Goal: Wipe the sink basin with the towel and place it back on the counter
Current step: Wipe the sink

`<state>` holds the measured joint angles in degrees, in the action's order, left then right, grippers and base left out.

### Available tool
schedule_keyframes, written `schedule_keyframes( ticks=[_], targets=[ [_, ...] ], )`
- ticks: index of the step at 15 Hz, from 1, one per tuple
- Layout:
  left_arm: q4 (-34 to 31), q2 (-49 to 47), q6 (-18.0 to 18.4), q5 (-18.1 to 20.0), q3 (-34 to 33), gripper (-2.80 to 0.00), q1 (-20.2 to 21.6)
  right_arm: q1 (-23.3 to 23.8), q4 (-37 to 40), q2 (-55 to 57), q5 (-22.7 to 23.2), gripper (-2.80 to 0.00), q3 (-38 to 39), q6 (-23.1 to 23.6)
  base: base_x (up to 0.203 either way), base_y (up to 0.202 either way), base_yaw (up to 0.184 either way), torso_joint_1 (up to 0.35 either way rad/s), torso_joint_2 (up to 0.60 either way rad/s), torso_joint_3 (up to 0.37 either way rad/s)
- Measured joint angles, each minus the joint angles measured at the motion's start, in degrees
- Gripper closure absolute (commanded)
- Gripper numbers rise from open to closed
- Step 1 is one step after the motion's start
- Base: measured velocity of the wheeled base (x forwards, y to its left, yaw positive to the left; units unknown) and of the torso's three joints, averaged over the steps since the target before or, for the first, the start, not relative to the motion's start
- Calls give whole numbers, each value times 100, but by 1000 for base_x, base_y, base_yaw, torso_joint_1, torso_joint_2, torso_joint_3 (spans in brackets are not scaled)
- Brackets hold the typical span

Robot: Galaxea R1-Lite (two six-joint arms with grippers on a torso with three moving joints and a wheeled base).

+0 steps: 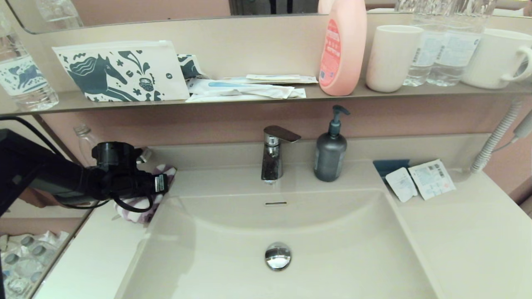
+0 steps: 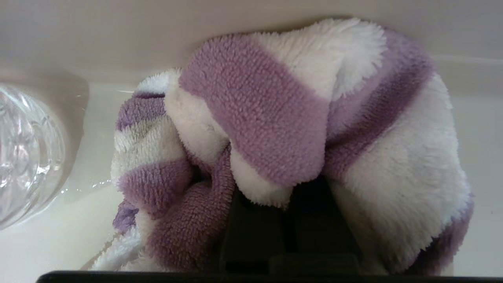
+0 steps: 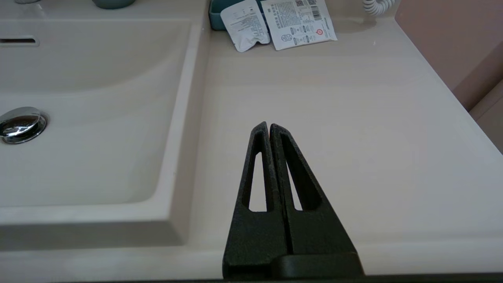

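The purple-and-white striped towel (image 1: pixel 165 171) lies bunched on the counter (image 1: pixel 99 257) at the back left corner of the sink basin (image 1: pixel 341 249). My left gripper (image 2: pixel 287 184) is down in it. Its dark fingers stand close together with a fold of the towel (image 2: pixel 275 118) pinched over the tips, which are buried in the cloth. In the head view the left wrist hides the fingers. The basin holds only its chrome drain plug (image 1: pixel 277 256) and overflow slot (image 1: pixel 276 203). My right gripper (image 3: pixel 268 126) is shut on nothing above the counter (image 3: pixel 353 118) to the right of the basin.
A clear plastic bottle (image 2: pixel 23 157) stands close beside the towel. The faucet (image 1: pixel 274 153) and a grey soap dispenser (image 1: pixel 330 153) stand behind the basin. Sachets (image 1: pixel 419 180) lie at the back right. The shelf (image 1: pixel 249 97) above carries a horse-print pouch, a pink bottle and cups.
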<state>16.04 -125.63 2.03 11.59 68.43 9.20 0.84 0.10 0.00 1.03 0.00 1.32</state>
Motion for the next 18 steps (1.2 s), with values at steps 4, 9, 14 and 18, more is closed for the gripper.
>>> schedule_keyframes(
  ticks=[4,9,14,18],
  targets=[
    [-151,525,49,-55,-862,0,7,0,0,0,0,0,0,-2,0,0,0,0,0,0],
    [-594,1570,298,-40,-2461,0,283,-2,0,0,-2,0,0,-2,0,0,0,0,0,0],
    [-634,2529,361,-14,-3850,0,548,-2,0,0,0,0,0,-2,0,0,0,0,0,0],
    [-740,3058,339,72,-4052,0,678,0,0,0,0,0,0,-2,0,0,0,0,0,0]
  ],
)
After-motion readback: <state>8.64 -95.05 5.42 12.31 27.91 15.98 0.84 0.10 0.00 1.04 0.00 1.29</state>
